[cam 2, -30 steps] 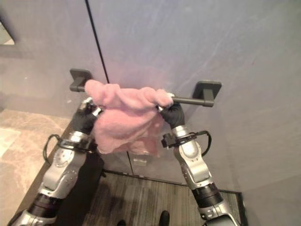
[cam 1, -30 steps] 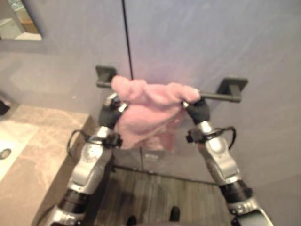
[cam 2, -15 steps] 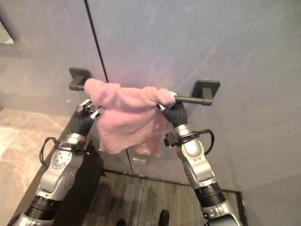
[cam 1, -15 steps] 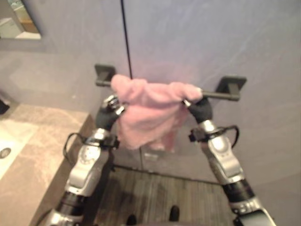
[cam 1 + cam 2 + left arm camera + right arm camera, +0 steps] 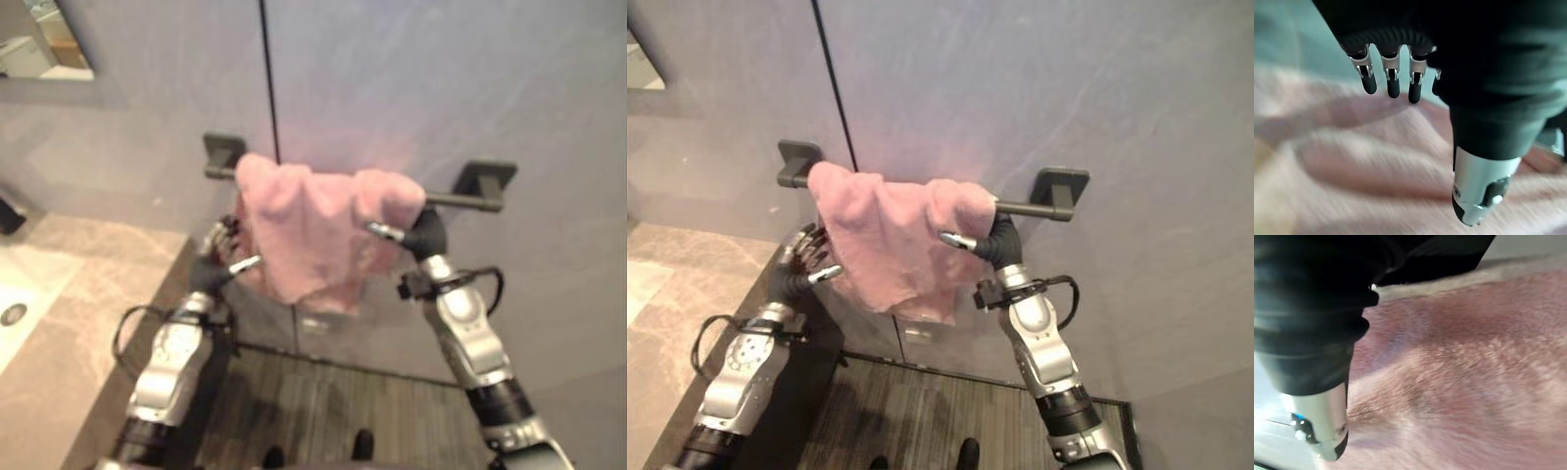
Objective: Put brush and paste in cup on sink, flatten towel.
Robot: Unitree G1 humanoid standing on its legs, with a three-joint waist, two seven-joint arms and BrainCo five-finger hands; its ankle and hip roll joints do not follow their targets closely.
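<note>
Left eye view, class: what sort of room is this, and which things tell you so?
Most likely a bathroom. A pink towel hangs over a dark wall-mounted rail, a marble-look counter holds a sink, and a mirror's corner shows on the wall.

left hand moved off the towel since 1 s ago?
Yes. The left hand has dropped down and away from the towel bar, fingers open, off the pink towel.

The left hand has let go and dropped below the rail, fingers straight, while the pink towel now hangs longer and flatter from it.
</note>
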